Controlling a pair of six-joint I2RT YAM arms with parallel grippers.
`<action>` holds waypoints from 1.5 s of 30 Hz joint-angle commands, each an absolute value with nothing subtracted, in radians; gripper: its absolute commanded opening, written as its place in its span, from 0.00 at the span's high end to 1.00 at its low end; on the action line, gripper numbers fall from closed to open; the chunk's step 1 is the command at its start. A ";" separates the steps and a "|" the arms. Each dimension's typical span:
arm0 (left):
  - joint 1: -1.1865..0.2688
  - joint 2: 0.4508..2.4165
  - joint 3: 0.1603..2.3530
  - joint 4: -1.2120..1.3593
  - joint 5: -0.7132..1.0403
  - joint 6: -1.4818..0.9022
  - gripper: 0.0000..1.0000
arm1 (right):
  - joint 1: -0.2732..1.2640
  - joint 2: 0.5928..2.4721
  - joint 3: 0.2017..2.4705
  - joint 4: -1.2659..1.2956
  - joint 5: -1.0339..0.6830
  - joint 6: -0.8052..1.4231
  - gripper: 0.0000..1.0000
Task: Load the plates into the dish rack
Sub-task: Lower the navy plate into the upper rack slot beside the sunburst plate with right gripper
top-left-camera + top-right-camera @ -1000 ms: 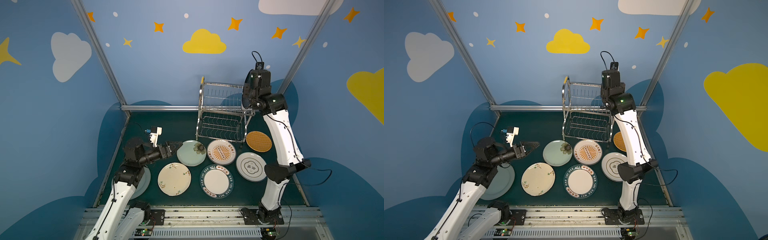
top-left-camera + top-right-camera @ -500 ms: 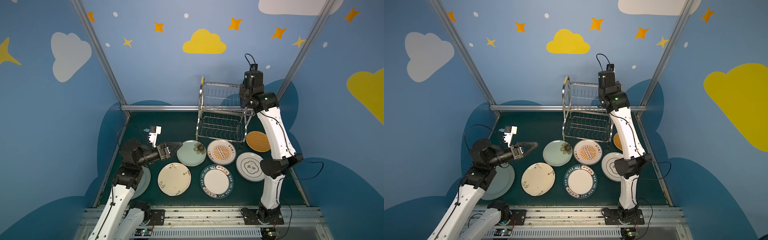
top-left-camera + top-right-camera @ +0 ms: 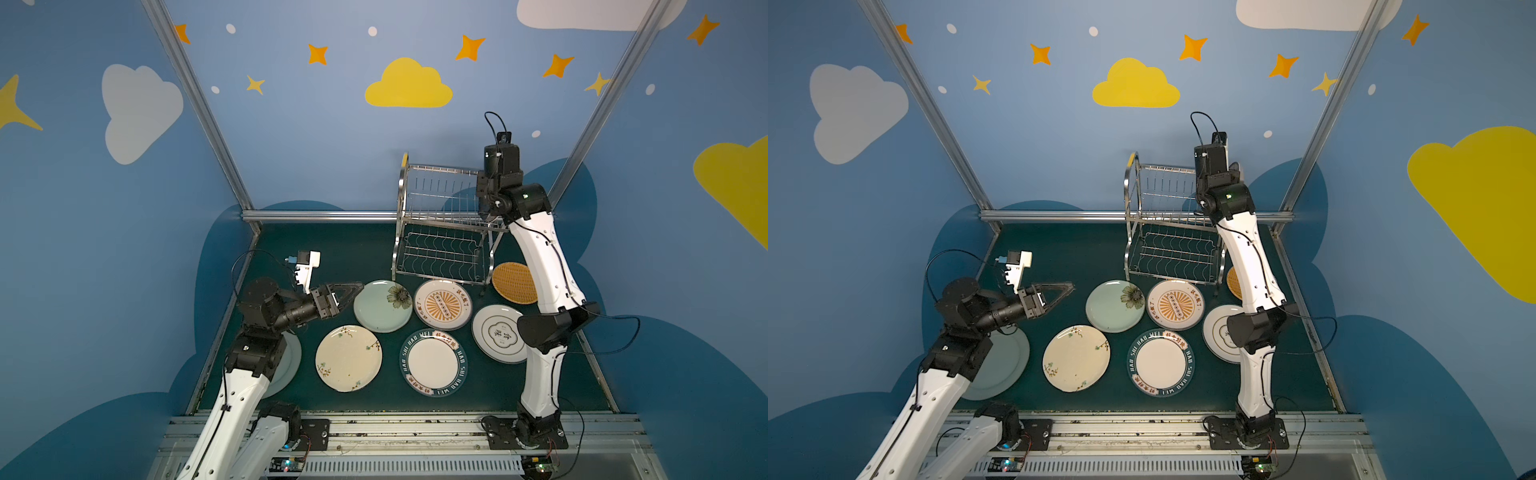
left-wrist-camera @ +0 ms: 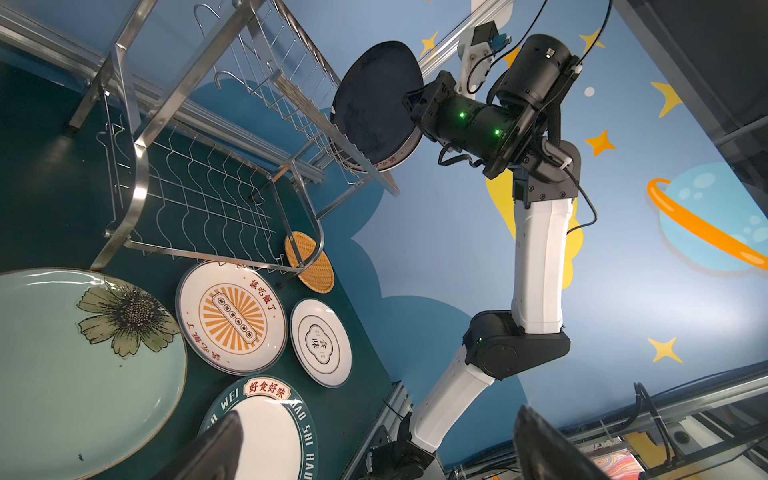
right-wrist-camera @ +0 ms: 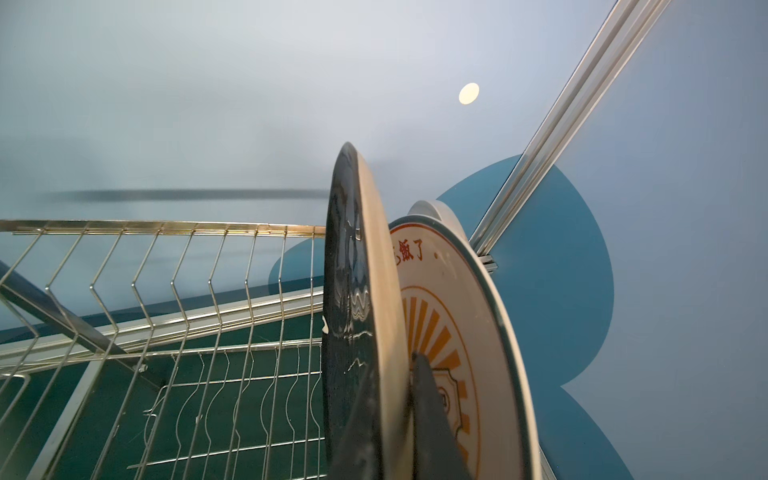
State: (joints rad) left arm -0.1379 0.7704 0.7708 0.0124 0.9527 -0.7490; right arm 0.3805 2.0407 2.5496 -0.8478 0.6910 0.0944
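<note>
Moving inward since a second ago, the right end effector is gripping the navy plate on edge to match the upper slots of the dish rack, beside a racked sunburst plate. The left end effector is waiting open beside the green plate on the counter.

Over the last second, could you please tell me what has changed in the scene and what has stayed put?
The right arm leaned left across the dish rack at its upper tier, the right pincer still clamped on the navy plate. Nothing was taken or released. The left pincer stayed open, barely shifting; rack and table plates unchanged.
</note>
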 commanded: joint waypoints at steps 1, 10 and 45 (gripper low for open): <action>-0.132 0.769 0.759 0.052 0.967 -0.757 0.00 | 0.374 2.033 2.603 -0.756 0.714 0.122 1.00; -0.128 0.767 0.756 0.060 0.970 -0.765 0.00 | 0.369 2.055 2.602 -0.786 0.695 0.153 1.00; -0.117 0.759 0.750 0.078 0.976 -0.784 0.00 | 0.364 2.005 2.600 -0.815 0.660 0.158 0.57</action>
